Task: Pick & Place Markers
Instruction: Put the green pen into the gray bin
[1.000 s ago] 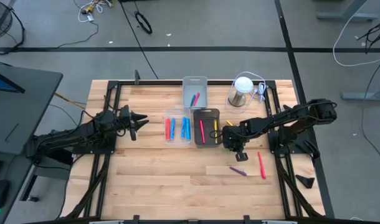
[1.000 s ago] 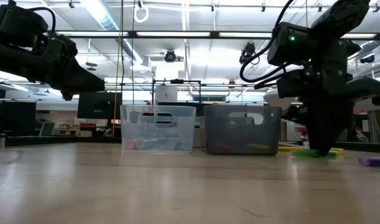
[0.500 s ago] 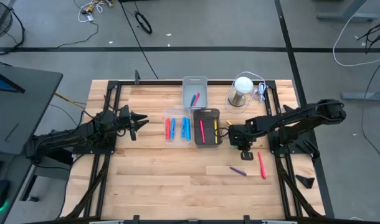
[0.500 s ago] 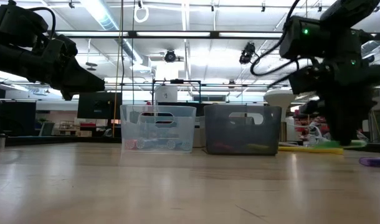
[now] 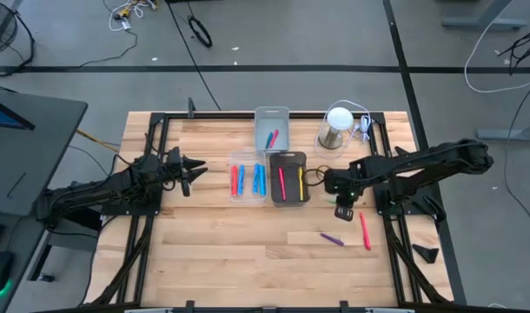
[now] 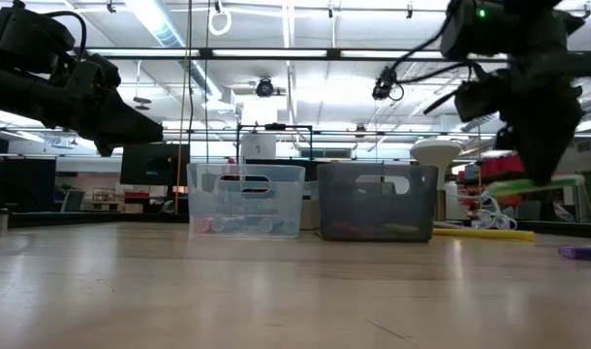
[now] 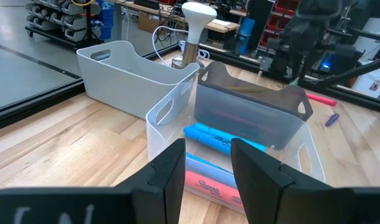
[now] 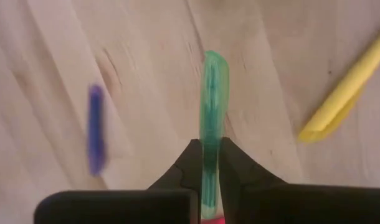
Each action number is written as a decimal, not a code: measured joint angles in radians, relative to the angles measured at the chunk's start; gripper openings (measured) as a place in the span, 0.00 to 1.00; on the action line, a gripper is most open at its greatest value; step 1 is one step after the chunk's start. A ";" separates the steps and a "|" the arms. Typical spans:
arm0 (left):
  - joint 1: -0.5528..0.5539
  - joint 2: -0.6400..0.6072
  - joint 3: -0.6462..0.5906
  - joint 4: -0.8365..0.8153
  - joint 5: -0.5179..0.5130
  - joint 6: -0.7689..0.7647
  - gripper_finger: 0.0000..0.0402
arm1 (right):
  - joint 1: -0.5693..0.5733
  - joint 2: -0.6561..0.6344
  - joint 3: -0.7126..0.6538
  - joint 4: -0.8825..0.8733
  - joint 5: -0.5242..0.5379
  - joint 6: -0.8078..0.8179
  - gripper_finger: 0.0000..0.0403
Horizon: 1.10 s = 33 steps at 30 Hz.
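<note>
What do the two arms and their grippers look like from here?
Both arms are dark, nearly black, built of jointed segments with cables looped alongside. The left gripper has two flat, tapered dark fingers. The right gripper has the same slim dark fingers, and a green indicator light glows on the right arm.

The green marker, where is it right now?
The thin green marker is pinched in the right end effector, lifted off the wooden table, right of the dark bin, above a yellow marker.
</note>
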 joint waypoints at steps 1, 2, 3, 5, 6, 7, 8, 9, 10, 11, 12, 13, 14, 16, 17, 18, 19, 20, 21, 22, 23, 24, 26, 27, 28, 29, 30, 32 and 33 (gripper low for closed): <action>0.000 0.000 0.000 0.000 0.000 0.000 0.34 | 0.000 0.000 0.018 -0.010 0.000 0.037 0.06; 0.000 0.000 0.000 0.000 0.000 0.000 0.34 | 0.000 0.000 0.035 -0.022 0.001 0.078 0.06; 0.000 0.000 0.000 0.000 0.000 0.000 0.34 | 0.000 0.000 0.051 -0.035 0.001 0.120 0.06; 0.000 0.000 0.000 0.000 0.000 0.000 0.34 | 0.000 0.000 0.083 -0.049 0.007 0.195 0.06; 0.000 0.000 0.000 0.000 0.000 0.000 0.34 | 0.000 0.000 0.099 -0.053 0.014 0.232 0.06; 0.000 0.000 0.000 0.000 0.000 0.000 0.34 | 0.000 0.000 0.115 -0.054 0.025 0.271 0.06; 0.000 0.000 0.000 0.000 0.000 0.000 0.34 | 0.000 0.000 0.129 -0.059 0.040 0.310 0.06; 0.000 0.000 0.000 0.000 0.000 0.000 0.34 | 0.000 0.000 0.143 -0.062 0.059 0.346 0.06; 0.000 0.000 0.000 0.000 0.000 0.000 0.34 | 0.000 0.000 0.155 -0.061 0.075 0.382 0.06; 0.000 0.000 0.000 0.000 0.000 0.000 0.34 | 0.000 0.000 0.167 -0.060 0.093 0.418 0.06; 0.000 0.000 0.000 0.000 0.000 0.000 0.34 | 0.000 0.000 0.177 -0.061 0.112 0.454 0.06; 0.000 0.000 0.000 0.000 0.000 0.000 0.34 | 0.000 0.000 0.186 -0.063 0.131 0.488 0.06; 0.000 0.000 0.000 0.000 0.000 0.000 0.34 | 0.000 0.000 0.193 -0.062 0.152 0.527 0.06; 0.000 0.000 0.000 0.000 0.000 0.000 0.34 | -0.001 0.001 0.205 -0.062 0.184 0.625 0.06; 0.000 0.000 0.000 0.000 0.000 0.000 0.34 | -0.003 0.003 0.209 -0.062 0.196 0.676 0.06; 0.000 0.000 0.000 0.000 0.000 0.000 0.34 | -0.006 0.007 0.213 -0.064 0.204 0.727 0.06; 0.000 0.000 0.000 0.000 0.000 0.000 0.34 | -0.010 0.011 0.215 -0.066 0.208 0.780 0.06; 0.000 0.000 0.000 0.000 0.000 0.000 0.34 | -0.015 0.016 0.218 -0.069 0.208 0.825 0.06; 0.000 0.000 0.000 0.000 0.000 0.000 0.34 | -0.021 0.023 0.221 -0.069 0.209 0.866 0.06; 0.000 0.000 0.000 0.000 0.000 0.000 0.34 | -0.027 0.032 0.223 -0.068 0.210 0.903 0.06; 0.000 0.000 0.000 0.000 0.000 0.000 0.34 | -0.034 0.042 0.227 -0.068 0.210 0.930 0.06; 0.000 0.000 0.000 0.000 0.000 0.000 0.34 | -0.041 0.055 0.235 -0.069 0.210 0.945 0.06; 0.000 0.000 0.000 0.000 0.000 0.000 0.34 | -0.057 0.084 0.253 -0.067 0.210 0.954 0.06; 0.000 0.000 0.000 0.000 0.000 0.000 0.34 | -0.068 0.098 0.265 -0.066 0.210 0.953 0.06; 0.000 0.000 0.000 0.000 0.000 0.000 0.34 | -0.080 0.114 0.279 -0.066 0.210 0.944 0.06; 0.000 0.000 0.000 0.000 0.000 0.000 0.34 | -0.093 0.131 0.296 -0.060 0.211 0.934 0.06; 0.000 0.000 0.000 0.000 0.000 0.000 0.34 | -0.106 0.149 0.314 -0.050 0.214 0.917 0.06; 0.000 0.000 0.000 0.000 0.000 0.000 0.34 | -0.134 0.184 0.353 -0.038 0.219 0.884 0.06; 0.000 0.000 0.000 0.000 0.000 0.000 0.34 | -0.151 0.203 0.373 -0.032 0.219 0.866 0.06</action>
